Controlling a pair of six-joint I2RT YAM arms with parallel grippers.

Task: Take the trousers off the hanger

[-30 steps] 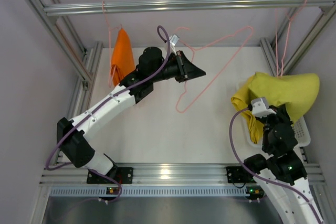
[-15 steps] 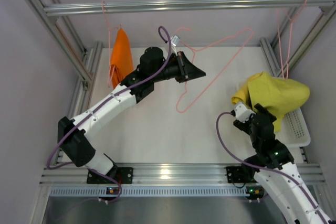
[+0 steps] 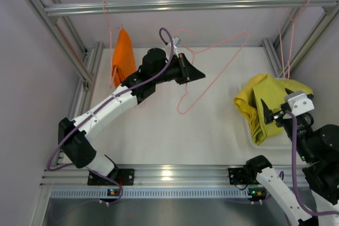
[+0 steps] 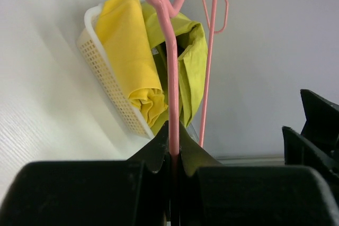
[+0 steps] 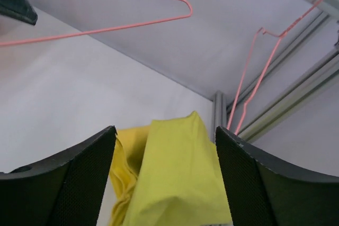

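Observation:
My left gripper (image 3: 195, 72) (image 4: 174, 132) is shut on the wire of an empty pink hanger (image 3: 222, 51) (image 4: 170, 78), held up over the table's middle. Orange trousers (image 3: 123, 56) hang on another pink hanger at the back left. Yellow-green trousers (image 3: 275, 99) (image 5: 180, 183) lie on top of yellow trousers (image 3: 249, 107) (image 5: 123, 181) in the white basket (image 3: 253, 140) (image 4: 103, 67) at the right. My right gripper (image 3: 269, 116) (image 5: 165, 133) hovers well above that pile, jaws wide open, holding nothing.
A second empty pink hanger (image 3: 286, 41) (image 5: 259, 67) hangs from the top rail (image 3: 185, 5) at the back right, just behind the basket. Aluminium frame posts run along both sides of the white table (image 3: 159, 130).
My right gripper opened and let go of the yellow-green trousers, which dropped onto the yellow ones in the basket; the right arm drew back to the right. The left arm stayed put.

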